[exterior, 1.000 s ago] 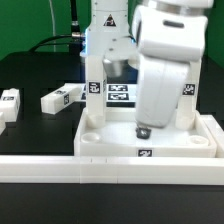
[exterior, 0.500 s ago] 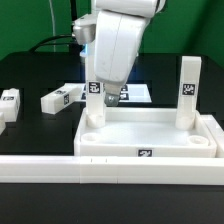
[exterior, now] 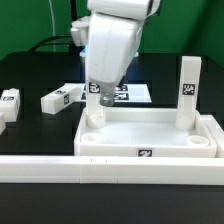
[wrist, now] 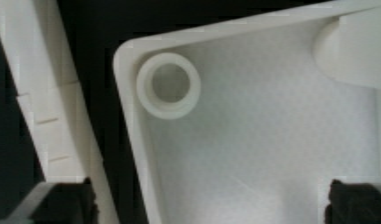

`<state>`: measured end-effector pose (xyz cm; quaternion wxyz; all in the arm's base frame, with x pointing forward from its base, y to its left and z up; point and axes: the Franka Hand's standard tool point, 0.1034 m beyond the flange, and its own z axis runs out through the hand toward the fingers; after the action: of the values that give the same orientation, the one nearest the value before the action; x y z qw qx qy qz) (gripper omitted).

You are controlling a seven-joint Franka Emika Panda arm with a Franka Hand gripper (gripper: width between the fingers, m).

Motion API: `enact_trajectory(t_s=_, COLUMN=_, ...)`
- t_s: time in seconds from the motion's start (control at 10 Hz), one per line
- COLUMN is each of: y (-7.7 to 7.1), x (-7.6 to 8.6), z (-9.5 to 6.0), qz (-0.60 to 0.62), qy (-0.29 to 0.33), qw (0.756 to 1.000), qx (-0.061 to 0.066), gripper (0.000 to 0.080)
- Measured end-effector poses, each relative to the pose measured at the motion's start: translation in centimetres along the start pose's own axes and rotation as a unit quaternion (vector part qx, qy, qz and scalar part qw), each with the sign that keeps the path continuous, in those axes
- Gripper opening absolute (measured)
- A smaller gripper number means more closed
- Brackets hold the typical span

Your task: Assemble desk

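Hovering with the gripper point(wrist: 208, 205) over the desk top point(exterior: 150, 128) at its left end, jaws spread wide and gripping nothing, beside the upright far-left leg point(exterior: 95, 112), with the far-right leg point(exterior: 187, 88) also upright and a loose leg point(exterior: 60, 98) lying further left.

- Matte black worktop point(exterior: 40, 70).
- White plastic rectangular tray-like desk top point(exterior: 110, 148), raised rim, mid-table.
- Long white rail point(exterior: 60, 172) along the near edge.
- Two short white square-section tagged legs point(exterior: 60, 98) lying toward the exterior view's left edge.
- Flat white marker board point(exterior: 137, 92) toward the far edge.
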<state>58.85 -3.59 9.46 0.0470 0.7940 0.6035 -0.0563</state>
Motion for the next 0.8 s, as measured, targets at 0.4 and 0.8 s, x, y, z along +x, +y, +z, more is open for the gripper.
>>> enact_trajectory(t_s=0.4, y=-0.4, x=-6.7, z=-0.8, qz=0.047, qy=-0.024, qw=0.998, qx=0.035, gripper=0.0649)
enact_trajectory(t_s=0.8, y=-0.6, x=-6.6, z=-0.7, qz=0.172, qy=-0.028, qw=0.984, qx=0.035, gripper=0.0649)
